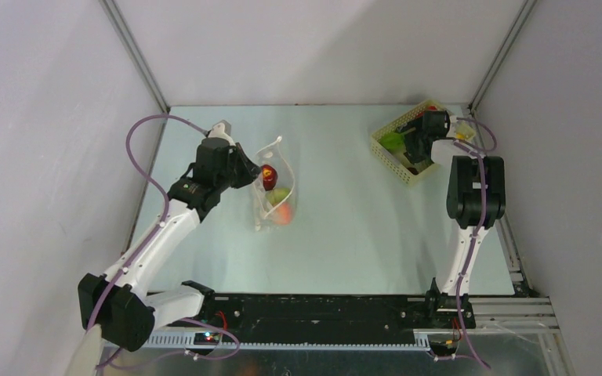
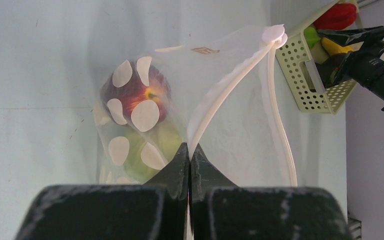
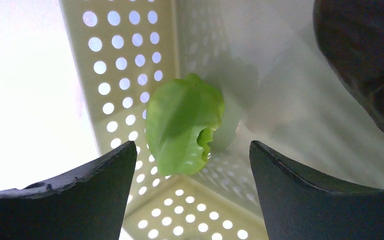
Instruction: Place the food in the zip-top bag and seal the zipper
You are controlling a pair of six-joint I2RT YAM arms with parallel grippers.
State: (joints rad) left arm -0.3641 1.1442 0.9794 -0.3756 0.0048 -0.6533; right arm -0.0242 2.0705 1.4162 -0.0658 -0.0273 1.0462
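Pinches the zipper (image 2: 220,95) of the bag (image 2: 240,125) with the left tool (image 2: 189,150), pressed together on the whitish strip partway along its length. Leaves the mouth gaping, with two strips running apart from a round white tab (image 2: 273,34) at the far corner.

Lies left of middle on the table (image 1: 345,235), well apart from the basket (image 1: 388,159) at the far right corner. Carries three pieces inside: a red apple (image 2: 150,92) farthest back, a green fruit (image 2: 166,142) touching it, and an orange piece (image 1: 283,214) nearest the arm bases. Shows white oval patches (image 2: 145,115) on the clear wall over the apple. Bears a small brownish print (image 2: 205,50) near the far edge, too small to read.

Hangs inside the basket with the right tool (image 3: 192,150) spread wide, one finger on either side of a green pepper (image 3: 182,130) and touching it with neither. Finds that pepper tilted in a corner, against the perforated wall.

Also in the basket, by the left wrist view: a red piece (image 2: 336,15) at the far end and a yellow piece (image 2: 332,46) just under the right tool. At the upper right of the right wrist view, a dark shape (image 3: 365,60), rounded, too close to tell what.
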